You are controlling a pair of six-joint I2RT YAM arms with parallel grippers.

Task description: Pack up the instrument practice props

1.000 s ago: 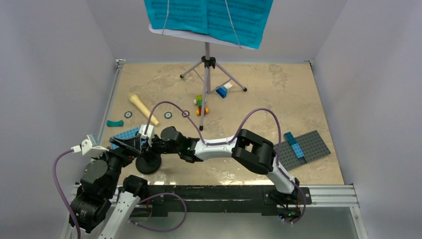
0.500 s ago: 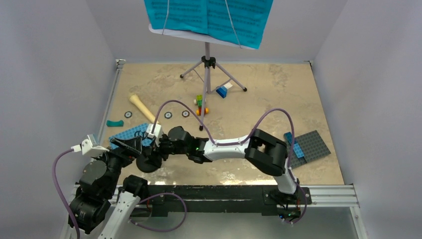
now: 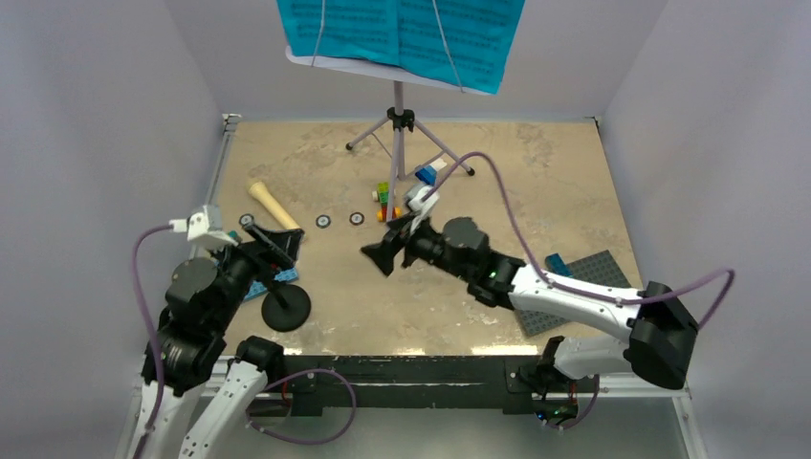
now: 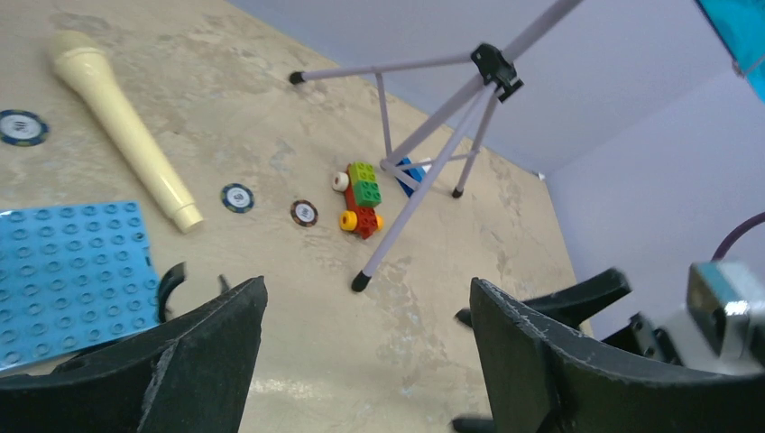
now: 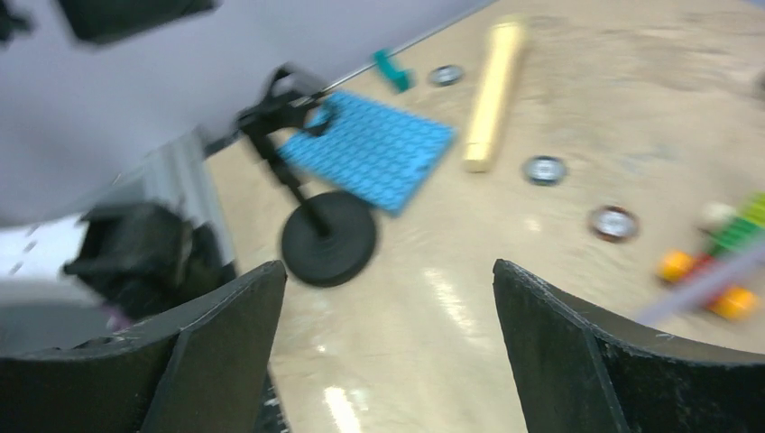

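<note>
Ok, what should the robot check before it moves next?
1. Left jaws open: ok.
2. Right jaws open, holding nothing: ok.
3. Mic stand standing on its base: ok.
4. Left jaws clear of the mic stand: cannot tell, they are very close.
5. Microphone lying in the open, easy to reach: ok.
6. Sheets packed away: not ok, they sit on the music stand.

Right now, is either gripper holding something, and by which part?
Nothing is held. The left gripper and the right gripper are both open, with nothing between their fingers.
</note>
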